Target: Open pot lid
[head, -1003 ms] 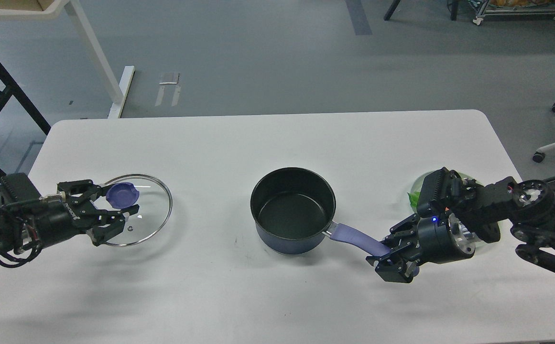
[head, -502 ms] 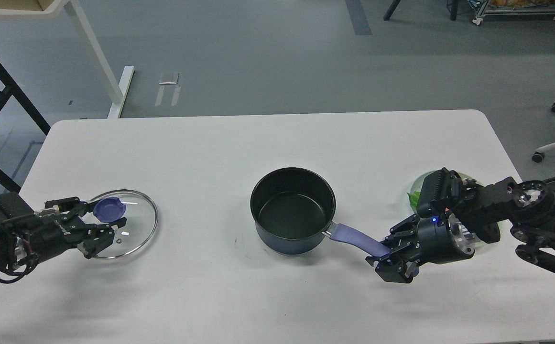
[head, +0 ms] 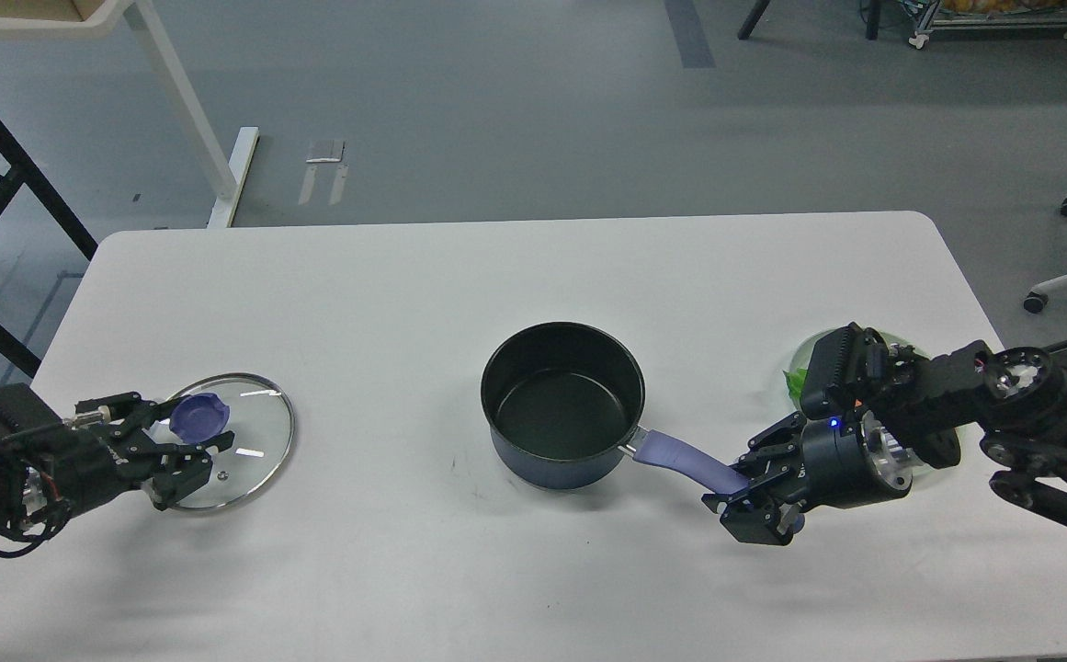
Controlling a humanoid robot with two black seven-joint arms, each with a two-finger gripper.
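The dark navy pot [head: 562,403] stands uncovered at the table's middle, its black inside showing and its lavender handle [head: 680,457] pointing right and toward me. My right gripper [head: 755,499] is shut on the handle's end. The clear glass lid [head: 253,432] with its steel rim is at the left of the table, well away from the pot and low over or on the table. My left gripper [head: 195,425] is closed around the lid's purple-blue knob [head: 198,416], one finger on each side.
A pale green plate [head: 804,368] lies at the right, mostly hidden behind my right arm. The white table [head: 515,276] ends just left of my left arm. Table legs and a black frame stand on the floor beyond the far left corner.
My left gripper has carried the lid further left, toward me and down near the table. The pot and my right gripper have stayed still.
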